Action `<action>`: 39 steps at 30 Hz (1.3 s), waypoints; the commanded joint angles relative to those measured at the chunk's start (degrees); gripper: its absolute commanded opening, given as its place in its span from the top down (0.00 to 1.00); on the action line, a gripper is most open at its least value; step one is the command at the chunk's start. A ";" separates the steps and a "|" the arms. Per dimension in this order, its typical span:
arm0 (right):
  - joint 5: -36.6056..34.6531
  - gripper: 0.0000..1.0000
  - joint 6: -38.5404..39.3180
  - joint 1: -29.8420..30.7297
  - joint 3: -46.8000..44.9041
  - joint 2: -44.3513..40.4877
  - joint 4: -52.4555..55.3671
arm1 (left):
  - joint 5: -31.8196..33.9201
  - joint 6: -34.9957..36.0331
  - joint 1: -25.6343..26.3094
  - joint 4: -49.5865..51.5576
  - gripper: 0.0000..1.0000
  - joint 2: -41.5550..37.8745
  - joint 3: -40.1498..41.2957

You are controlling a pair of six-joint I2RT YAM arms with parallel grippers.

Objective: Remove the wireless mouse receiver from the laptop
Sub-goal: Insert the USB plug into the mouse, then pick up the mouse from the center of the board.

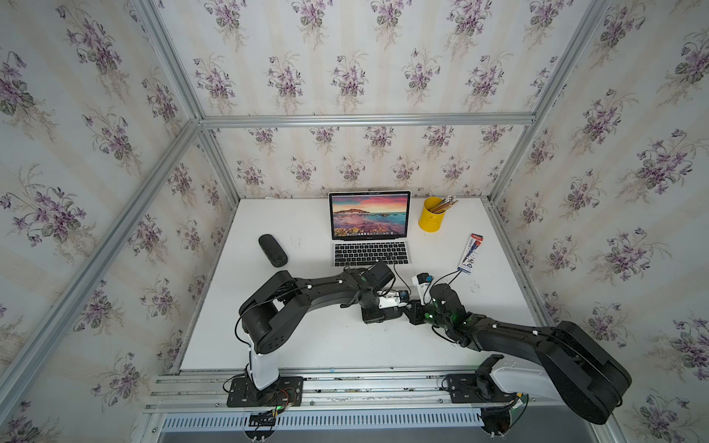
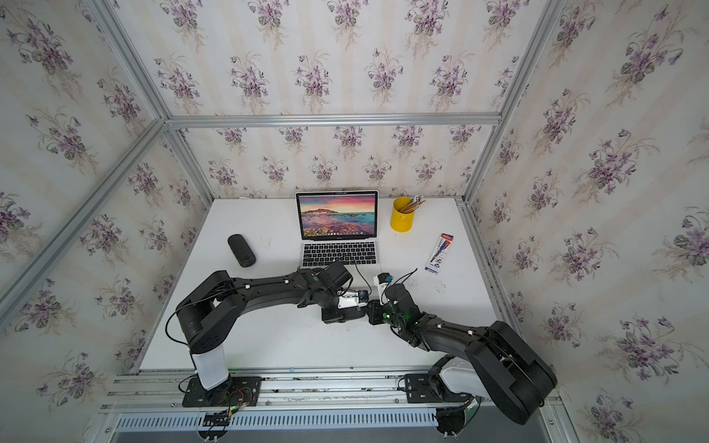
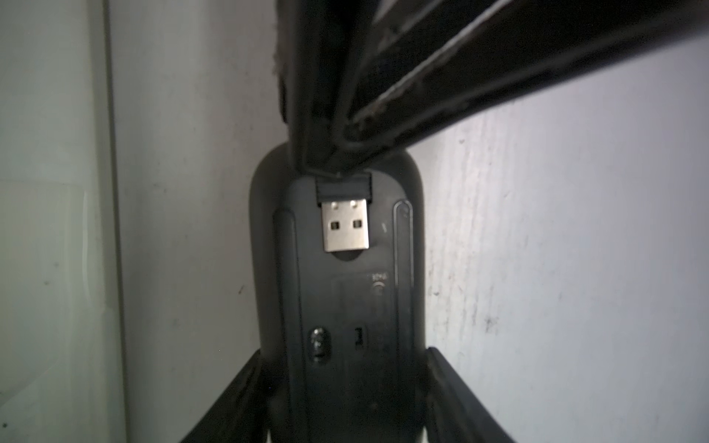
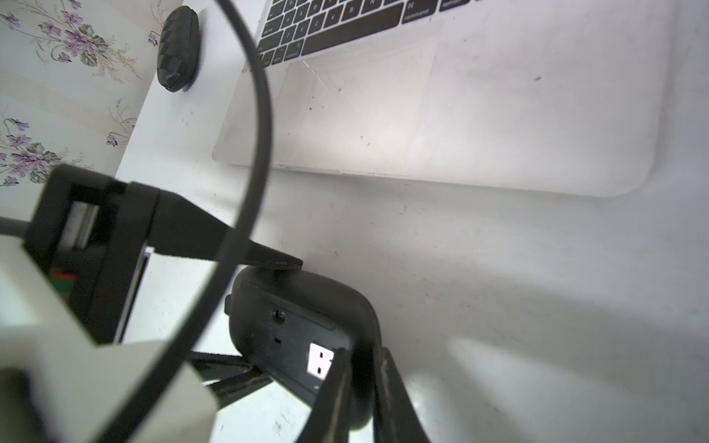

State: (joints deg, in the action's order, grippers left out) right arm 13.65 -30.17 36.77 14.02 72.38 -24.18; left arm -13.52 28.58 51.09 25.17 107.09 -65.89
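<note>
Right gripper near-closed on receiver

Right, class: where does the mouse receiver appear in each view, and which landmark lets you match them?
Both top views: not visible.
Left wrist: receiver at the picture's centre, silver plug showing.
Right wrist: its bright plug sits low in the picture, near the middle.
Landmark: the upturned mouse behind it in both wrist views.
</note>
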 commanded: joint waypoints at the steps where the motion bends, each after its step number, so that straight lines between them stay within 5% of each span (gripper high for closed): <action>1: 1.38 0.82 -0.23 0.14 0.13 0.64 1.50 | -0.78 0.25 0.17 0.23 0.48 -0.03 -0.02; 11: 0.44 0.79 0.09 0.10 0.39 -2.42 4.47 | -0.89 0.00 0.33 0.14 0.48 0.14 -0.22; 25: -20.31 0.61 12.00 0.12 11.84 -32.62 37.67 | 2.81 -7.22 0.21 -0.89 0.48 -1.62 1.36; 28: -26.98 0.54 18.30 0.07 16.37 -36.07 40.63 | 4.08 -10.23 0.07 -0.31 0.48 -1.26 0.85; 32: -20.37 0.50 34.10 0.13 21.54 -38.80 39.97 | 4.41 -14.56 -0.62 1.55 0.49 -0.85 -0.48; 39: -24.90 0.38 58.36 1.67 35.71 -28.37 55.84 | 1.53 -17.24 -1.74 8.67 0.50 -1.40 -5.21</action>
State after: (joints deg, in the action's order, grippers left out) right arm -7.44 13.56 37.63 47.77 42.28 22.87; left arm -10.37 13.26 49.58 29.56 106.17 -69.52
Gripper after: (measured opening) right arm 0.616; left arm 0.599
